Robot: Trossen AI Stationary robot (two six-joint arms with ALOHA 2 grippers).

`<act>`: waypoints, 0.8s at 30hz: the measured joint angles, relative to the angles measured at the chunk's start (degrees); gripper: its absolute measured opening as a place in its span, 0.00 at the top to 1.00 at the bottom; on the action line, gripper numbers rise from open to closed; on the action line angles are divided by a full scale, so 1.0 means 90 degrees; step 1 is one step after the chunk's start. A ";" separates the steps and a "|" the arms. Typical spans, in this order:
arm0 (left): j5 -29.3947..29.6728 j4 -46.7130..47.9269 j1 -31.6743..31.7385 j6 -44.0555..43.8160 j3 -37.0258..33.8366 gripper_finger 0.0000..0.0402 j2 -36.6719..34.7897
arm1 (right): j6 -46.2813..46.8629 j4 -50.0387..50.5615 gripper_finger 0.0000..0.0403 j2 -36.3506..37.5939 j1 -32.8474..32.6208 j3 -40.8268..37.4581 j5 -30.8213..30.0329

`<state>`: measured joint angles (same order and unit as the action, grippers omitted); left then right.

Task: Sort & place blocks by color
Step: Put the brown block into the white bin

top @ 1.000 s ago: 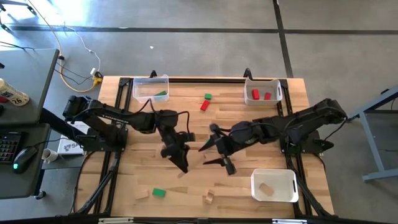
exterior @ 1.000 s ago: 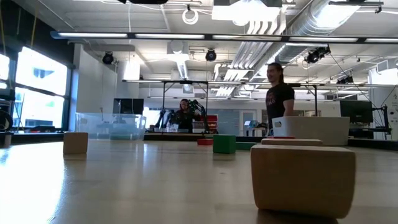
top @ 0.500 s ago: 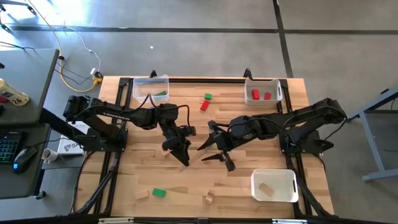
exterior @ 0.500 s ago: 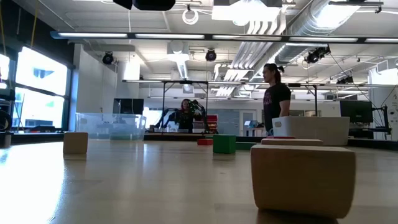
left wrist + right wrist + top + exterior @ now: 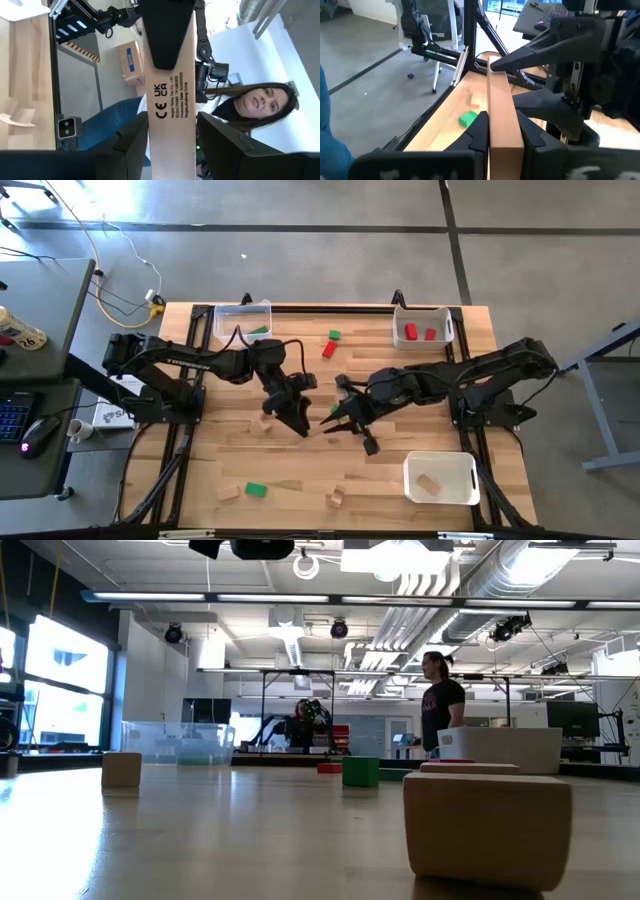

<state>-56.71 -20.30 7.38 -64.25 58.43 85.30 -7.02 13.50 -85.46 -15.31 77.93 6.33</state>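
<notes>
A plain light-wood bar (image 5: 170, 95) hangs in the air over the middle of the table, between my two grippers. My right gripper (image 5: 336, 421) is shut on one end of the bar (image 5: 504, 125). My left gripper (image 5: 298, 417) is open, with its fingers (image 5: 134, 145) close on either side of the other end. Loose blocks lie on the table: a green one (image 5: 334, 335) and a red one (image 5: 328, 350) at the far side, a green one (image 5: 255, 489) and wood pieces (image 5: 336, 498) near the front. My right gripper pinches the bar's near end (image 5: 506, 142) between its two fingers, which lie along the bar. It comes roughly level from the table's right. The bar is clear of the table and reaches out toward my left gripper. My left gripper's fingers flank the bar's other end (image 5: 172, 150); I cannot tell whether they touch it.
A clear bin (image 5: 243, 322) at the far left holds a green block. The bin (image 5: 423, 326) at the far right holds two red blocks. The white bin (image 5: 441, 478) at the near right holds a wood piece. A person (image 5: 443, 705) stands in the room beyond the table.
My left gripper has carried the bar a little toward the table's far edge and right, toward my right gripper. My right gripper has shut on the bar's free end.
</notes>
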 joint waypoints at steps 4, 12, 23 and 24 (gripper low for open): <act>0.0101 0.0015 0.0014 0.0142 0.0000 0.59 0.0010 | 0.0256 0.0122 0.93 0.0007 -0.0007 0.0000 -0.0010; 0.0260 0.0705 0.0019 0.0470 0.0001 0.59 0.0005 | 0.1236 0.1104 0.93 0.0028 -0.0104 0.0007 0.0016; 0.0894 0.1995 0.0019 0.1435 0.0005 0.58 -0.0007 | 0.2825 0.2948 0.93 0.0011 -0.0735 -0.0009 -0.0317; 0.0994 0.2072 0.0019 0.1516 0.0005 0.58 -0.0007 | 0.3029 0.3142 0.93 0.0011 -0.0807 -0.0008 -0.0316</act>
<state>-47.76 -1.65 7.55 -50.61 58.48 85.23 20.24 41.78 -85.36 -22.58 77.86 3.48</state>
